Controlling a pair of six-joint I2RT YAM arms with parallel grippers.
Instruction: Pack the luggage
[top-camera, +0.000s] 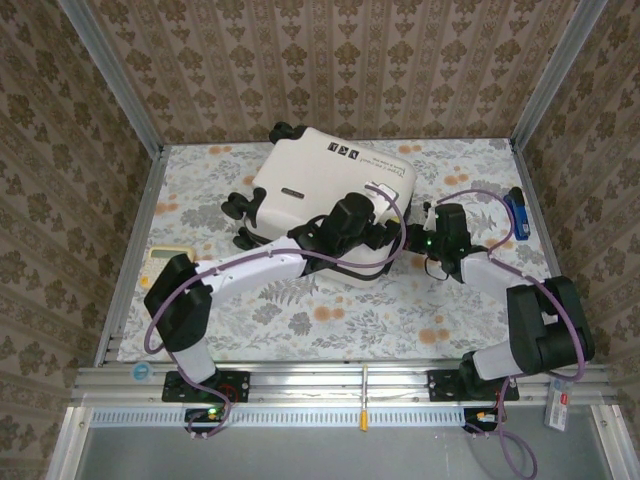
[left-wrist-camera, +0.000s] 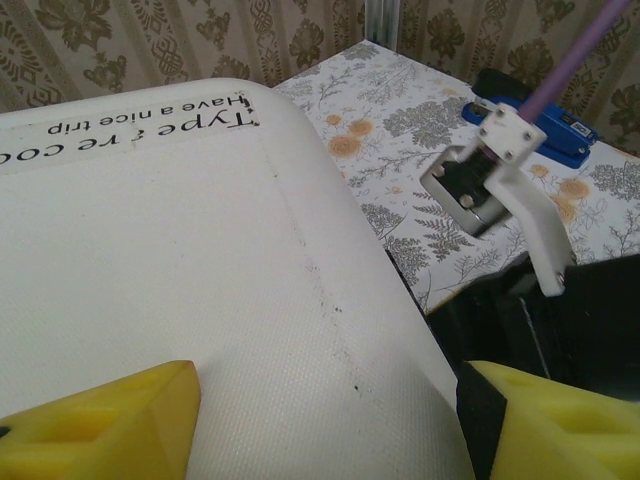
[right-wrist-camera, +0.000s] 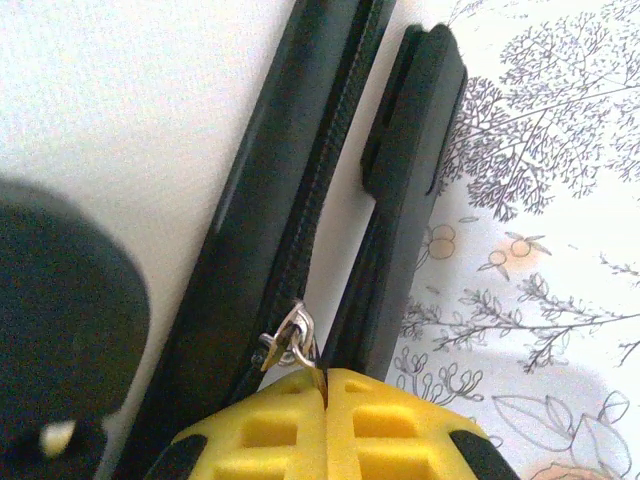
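Pincers of both arms meet at the luggage (top-camera: 300, 180): the right pincer (right-wrist-camera: 325, 378) has its yellow fingertips pressed together on the metal zipper pull (right-wrist-camera: 288, 340) of the dark seam, and the left pincer (left-wrist-camera: 325, 430) stands spread, one finger over the cream-white shell and the other past its rounded edge. The luggage lies closed and flat on the floral surface (top-camera: 330, 320), toward the middle and back, with its wheels (top-camera: 242, 208) to the left and its printed marks uppermost. Farther right, a blue object (top-camera: 518, 213) lies near the surface's edge, apart from the luggage.
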